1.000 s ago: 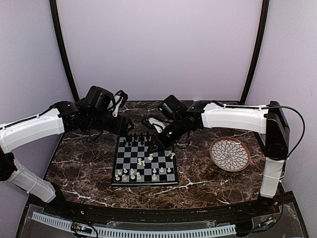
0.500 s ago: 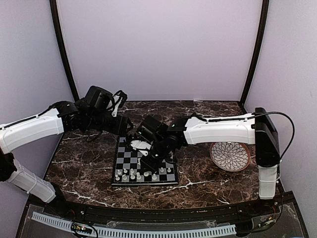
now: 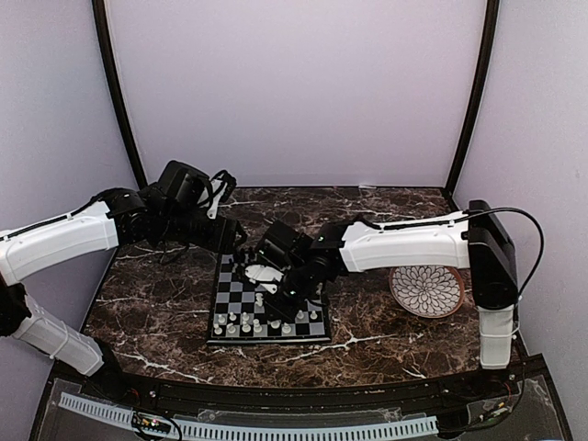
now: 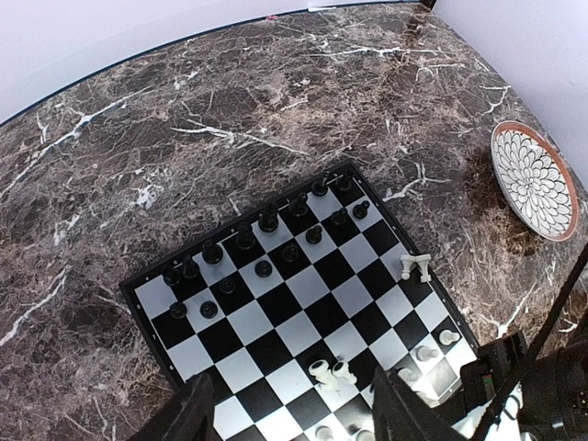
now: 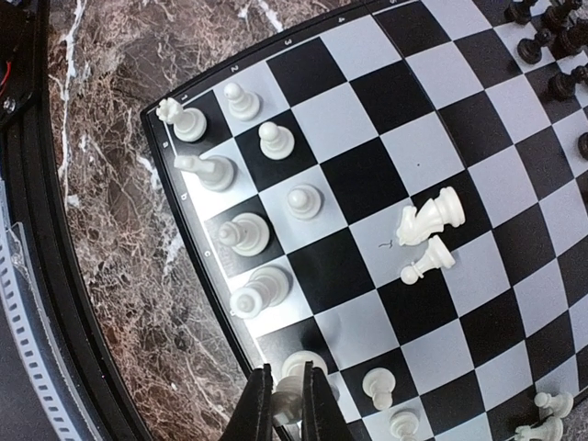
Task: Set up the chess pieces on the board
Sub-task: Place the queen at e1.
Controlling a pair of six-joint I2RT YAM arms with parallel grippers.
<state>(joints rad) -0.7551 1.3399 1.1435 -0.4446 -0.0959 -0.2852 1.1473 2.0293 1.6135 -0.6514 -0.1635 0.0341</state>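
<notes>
The board (image 3: 241,292) lies mid-table, and it also shows in the left wrist view (image 4: 243,326) and the right wrist view (image 5: 354,179). Black chess pieces (image 4: 267,220) stand along its far rows. White pieces (image 5: 244,233) stand along the near rows. My right gripper (image 5: 288,411) is shut on a white piece (image 5: 292,393) over a near-edge square; in the top view it (image 3: 277,309) is low over the board's near half. A white knight and pawn (image 5: 430,220) lie tipped mid-board. Two more white pieces (image 4: 416,267) lie at the right edge. My left gripper (image 4: 299,424) is open and empty above the board's far-left corner.
A round petal-patterned plate (image 3: 427,287) sits on the marble table to the right of the board, and it also shows in the left wrist view (image 4: 536,179). The right arm (image 3: 404,241) reaches across above the board's right side. Curved black frame posts stand at the back.
My right arm has swung from the board's far right side toward its near rows and come down low there. The left arm has not moved.
</notes>
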